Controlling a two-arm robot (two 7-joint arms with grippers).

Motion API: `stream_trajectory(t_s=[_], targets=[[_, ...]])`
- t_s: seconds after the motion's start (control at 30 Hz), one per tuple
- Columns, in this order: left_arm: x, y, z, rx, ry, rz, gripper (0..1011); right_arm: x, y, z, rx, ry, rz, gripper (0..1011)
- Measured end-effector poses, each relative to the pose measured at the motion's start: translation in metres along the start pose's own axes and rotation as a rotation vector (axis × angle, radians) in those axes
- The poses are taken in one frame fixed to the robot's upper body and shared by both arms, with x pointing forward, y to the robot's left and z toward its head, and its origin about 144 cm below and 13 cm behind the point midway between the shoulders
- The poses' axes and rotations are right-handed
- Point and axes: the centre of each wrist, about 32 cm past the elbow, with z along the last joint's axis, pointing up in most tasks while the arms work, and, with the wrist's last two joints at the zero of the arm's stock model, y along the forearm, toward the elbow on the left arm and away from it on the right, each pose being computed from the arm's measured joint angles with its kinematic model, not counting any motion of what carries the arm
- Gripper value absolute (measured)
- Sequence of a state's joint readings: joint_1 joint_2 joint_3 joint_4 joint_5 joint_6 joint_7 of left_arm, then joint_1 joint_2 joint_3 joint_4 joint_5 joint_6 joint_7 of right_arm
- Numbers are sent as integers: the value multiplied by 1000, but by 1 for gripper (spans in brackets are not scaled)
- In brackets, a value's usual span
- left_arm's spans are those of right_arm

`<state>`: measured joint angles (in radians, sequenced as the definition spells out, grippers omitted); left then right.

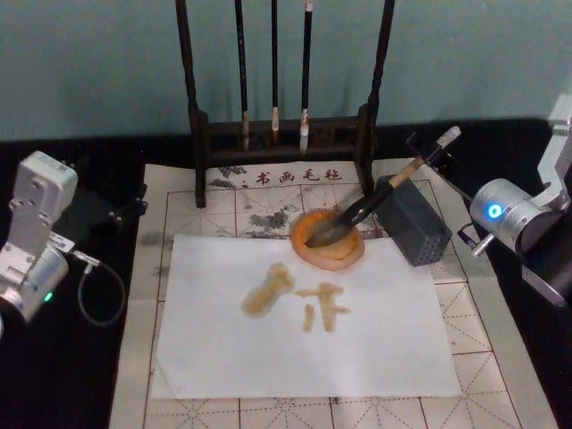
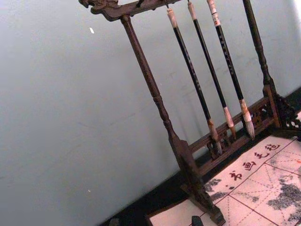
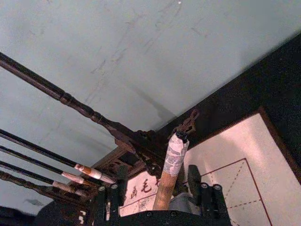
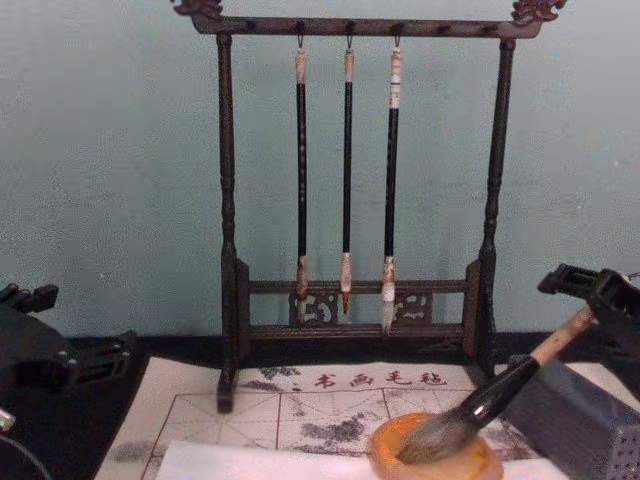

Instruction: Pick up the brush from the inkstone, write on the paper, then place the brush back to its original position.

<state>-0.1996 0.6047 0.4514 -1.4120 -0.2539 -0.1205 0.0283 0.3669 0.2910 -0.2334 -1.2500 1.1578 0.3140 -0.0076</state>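
Brush (image 1: 375,201) rests in the inkstone (image 1: 345,261), my right hand (image 3: 157,168) open around its handle.
The paper (image 1: 393,340) lies flat on the surface, thin and probably easy to drag, with amber strokes on it. At its far edge the brush rests with its head in the dish, handle propped on a dark block (image 1: 416,228). I judge it light: soft wet bristles, stiff wooden handle, best gripped high near the white wrap. My fingers straddle that spot, apart; whether a pad touches the wood I cannot tell. The dish hides the bristle tip. My left hand (image 1: 100,211) is parked far left.
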Motion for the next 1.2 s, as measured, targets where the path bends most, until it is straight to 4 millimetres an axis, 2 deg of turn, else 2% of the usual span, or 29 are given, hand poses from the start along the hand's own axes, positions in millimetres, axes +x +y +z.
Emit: stream_trajectory(t_s=[0.07,0.37,0.43,0.5,0.6,0.7,1.2], targets=[[0,0,0,0,0,0,1001,0,0,0,0,0,0,829],[0,0,0,0,0,0,1001,0,0,0,0,1,0,523],[0,0,0,0,0,0,1001,0,0,0,0,1,0,489],[0,0,0,0,0,0,1001,0,0,0,0,1,0,400],[0,0,0,0,0,0,1001,0,0,0,0,0,-1,343],[0,0,0,0,0,0,1001,0,0,0,0,0,0,210],[0,0,0,0,0,0,1001,0,0,0,0,0,0,199]])
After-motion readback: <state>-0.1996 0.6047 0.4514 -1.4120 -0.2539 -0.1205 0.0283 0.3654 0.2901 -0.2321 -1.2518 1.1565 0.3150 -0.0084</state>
